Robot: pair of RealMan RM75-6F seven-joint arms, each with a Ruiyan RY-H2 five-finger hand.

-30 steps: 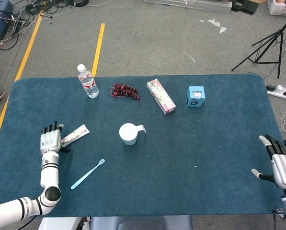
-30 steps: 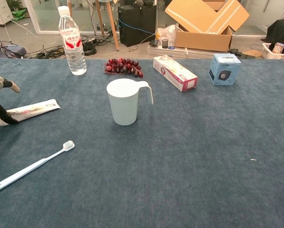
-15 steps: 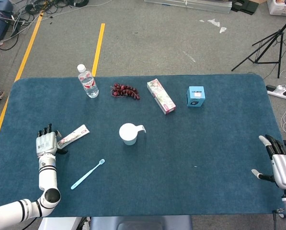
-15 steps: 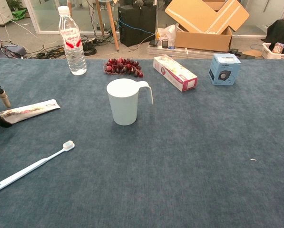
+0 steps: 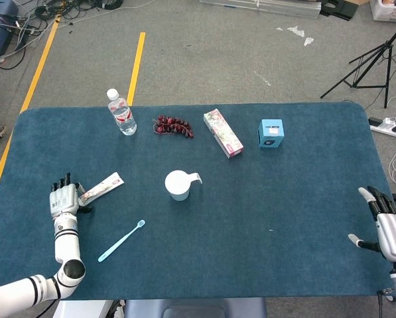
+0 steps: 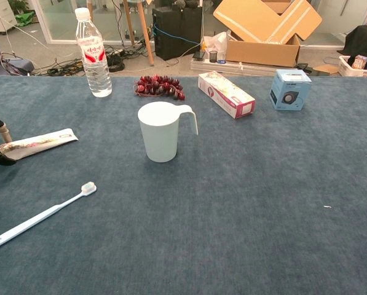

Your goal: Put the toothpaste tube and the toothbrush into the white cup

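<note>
The table (image 5: 251,218) is covered in dark blue carpet-like cloth and stands on a grey floor marked with yellow tape lines (image 5: 135,66). A black tripod (image 5: 373,63) stands beyond the far right corner; the chest view shows an open cardboard box (image 6: 266,27) and loose cables behind the table.

Along the far edge, from left to right: a water bottle (image 5: 121,112) upright, a bunch of dark red grapes (image 5: 173,126), a pink-patterned carton (image 5: 223,132) lying flat, and a small blue box (image 5: 271,133).

The white cup (image 5: 178,185) stands upright near the table's middle, handle pointing right, with nothing visible inside. The toothpaste tube (image 5: 102,187) lies flat well to the cup's left, white with pink print. The toothbrush (image 5: 121,240), light blue, lies flat nearer the front edge, its head angled toward the cup.

The left hand (image 5: 62,199) sits at the tube's near end, fingers extended and apart; its dark thumb tip lies against the tube's end, but no grip is evident. The right hand (image 5: 391,228) is at the table's right edge, fingers spread, holding nothing, well apart from all objects.
</note>
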